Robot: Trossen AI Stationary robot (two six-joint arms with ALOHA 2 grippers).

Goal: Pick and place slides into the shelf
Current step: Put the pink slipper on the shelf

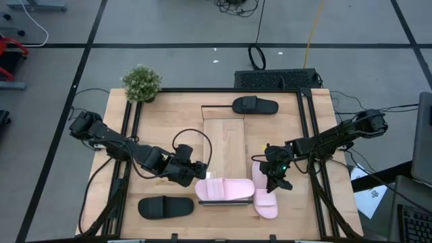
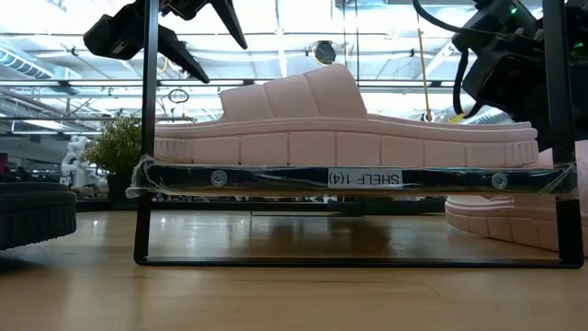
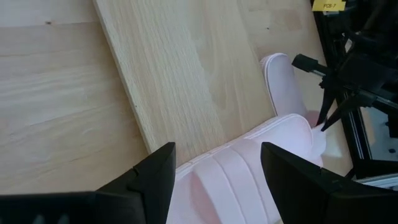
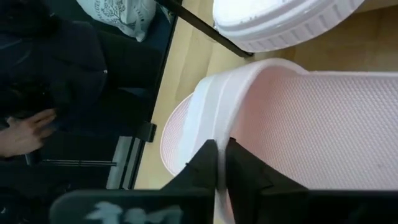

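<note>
One pale pink slide (image 1: 226, 189) lies crosswise on the near end of the shelf (image 1: 224, 145), a light wood panel on dark rails (image 2: 358, 178). My left gripper (image 1: 197, 172) is open just above that slide's left end, and its fingers stand on either side of the strap (image 3: 230, 168). The second pink slide (image 1: 265, 196) sits to the right of the shelf, with my right gripper (image 1: 273, 181) shut on it. One black slide (image 1: 255, 105) lies at the shelf's far end. The other black slide (image 1: 165, 207) rests on the table at near left. My right gripper pinches the second pink slide by the edge of its strap (image 4: 219, 134), which sits between the two fingers (image 4: 205, 165). The fingers come from above, slanting down. In the low view the slide's sole (image 2: 514, 225) seems to rest on the table.
A potted plant (image 1: 142, 82) stands at the far left corner and a black flat object (image 1: 277, 79) lies past the far edge. Dark frame rails (image 1: 310, 135) run along both sides of the table. A person's hand (image 4: 25, 134) shows beyond the table's near edge.
</note>
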